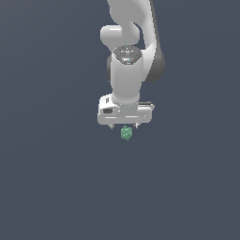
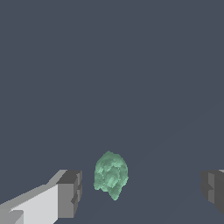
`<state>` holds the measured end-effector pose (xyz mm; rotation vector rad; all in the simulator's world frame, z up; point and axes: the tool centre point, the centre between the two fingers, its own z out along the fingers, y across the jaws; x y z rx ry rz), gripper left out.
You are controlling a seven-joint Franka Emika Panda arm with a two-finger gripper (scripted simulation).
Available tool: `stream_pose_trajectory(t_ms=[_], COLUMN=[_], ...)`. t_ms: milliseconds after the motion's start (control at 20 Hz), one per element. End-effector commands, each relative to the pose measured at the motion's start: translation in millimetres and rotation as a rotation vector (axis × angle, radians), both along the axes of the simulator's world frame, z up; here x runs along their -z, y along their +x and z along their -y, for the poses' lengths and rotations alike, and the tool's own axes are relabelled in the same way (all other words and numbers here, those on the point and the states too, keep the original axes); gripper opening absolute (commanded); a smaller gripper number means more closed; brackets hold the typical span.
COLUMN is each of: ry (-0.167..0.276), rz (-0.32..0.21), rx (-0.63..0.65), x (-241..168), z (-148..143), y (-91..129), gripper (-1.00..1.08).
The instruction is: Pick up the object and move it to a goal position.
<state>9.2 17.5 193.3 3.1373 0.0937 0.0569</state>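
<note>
The object is a tiny lumpy green blob [image 1: 126,133] with a bumpy surface, lying on the flat grey ground right below the white gripper [image 1: 124,126]. In the wrist view the green blob [image 2: 111,175] sits between the two fingers, nearer to the one with the white arm behind it [image 2: 70,193] than to the other finger [image 2: 213,189]. The jaws stand wide apart and touch nothing. The gripper [image 2: 141,190] is open and empty, straddling the blob from above.
A plain dark grey surface [image 1: 47,187] fills both views. The white arm [image 1: 125,61] rises straight above the gripper. Nothing else shows.
</note>
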Motion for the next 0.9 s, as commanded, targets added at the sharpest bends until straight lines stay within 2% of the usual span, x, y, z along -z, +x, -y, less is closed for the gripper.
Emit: stream_pose_trajectory(t_ms=[0, 450, 850], ry=[0.000, 0.026, 0.024], rz=[0.000, 0.005, 0.003], rx=[0.000, 0.061, 0.060], x=[0.0, -3.3, 2.6], z=[0.0, 14.8, 12.5], y=[0.0, 5.8, 2.2], gripper=[1.00, 1.00, 1.00])
